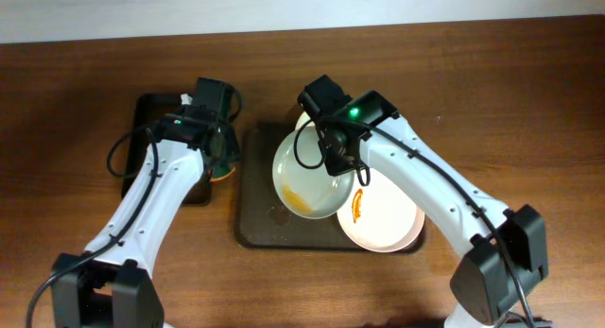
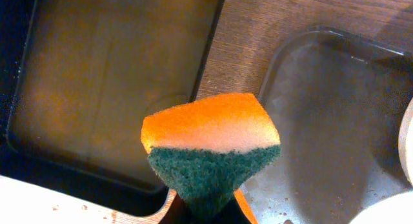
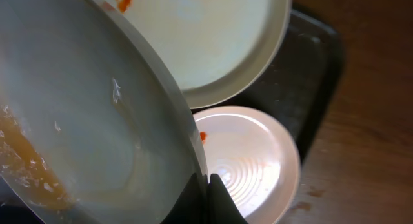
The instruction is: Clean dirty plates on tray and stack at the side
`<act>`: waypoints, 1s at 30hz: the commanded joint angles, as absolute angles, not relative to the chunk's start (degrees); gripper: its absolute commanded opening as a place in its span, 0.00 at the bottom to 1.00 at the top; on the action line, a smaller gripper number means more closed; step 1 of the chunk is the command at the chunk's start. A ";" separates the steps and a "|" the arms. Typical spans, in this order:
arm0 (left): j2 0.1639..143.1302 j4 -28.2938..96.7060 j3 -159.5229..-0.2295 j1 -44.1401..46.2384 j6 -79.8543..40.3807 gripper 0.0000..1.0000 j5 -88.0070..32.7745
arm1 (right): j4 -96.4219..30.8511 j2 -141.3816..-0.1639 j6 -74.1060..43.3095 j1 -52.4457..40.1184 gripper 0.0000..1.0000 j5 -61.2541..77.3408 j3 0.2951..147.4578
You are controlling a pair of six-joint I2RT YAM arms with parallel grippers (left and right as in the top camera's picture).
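My right gripper [image 1: 343,169] [image 3: 208,185] is shut on the rim of a white plate [image 1: 301,177] [image 3: 84,121]. It holds the plate tilted above the dark brown tray [image 1: 257,224], and an orange smear shows on the plate's low side. A second plate [image 1: 383,219] [image 3: 193,43] with an orange smear lies on the tray's right end. A third plate [image 3: 251,162] with a small orange spot lies on the tray behind the held one. My left gripper [image 1: 223,156] [image 2: 206,214] is shut on an orange and green sponge [image 2: 210,143], left of the held plate and apart from it.
A smaller black tray [image 1: 142,111] [image 2: 97,88] lies left of the brown tray [image 2: 335,121], under my left arm. Bare wooden table shows between the two trays and all round them.
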State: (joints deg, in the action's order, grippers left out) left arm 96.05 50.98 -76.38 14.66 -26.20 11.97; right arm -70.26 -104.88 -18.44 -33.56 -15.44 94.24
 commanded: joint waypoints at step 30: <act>95.79 51.44 -75.99 11.92 -25.21 0.00 8.99 | -67.70 -98.45 -23.73 -14.17 0.04 6.57 95.31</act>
State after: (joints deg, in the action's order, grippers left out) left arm 96.05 51.44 -76.27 12.34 -26.00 9.17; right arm -66.85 -100.31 -29.89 -24.73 -12.97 94.67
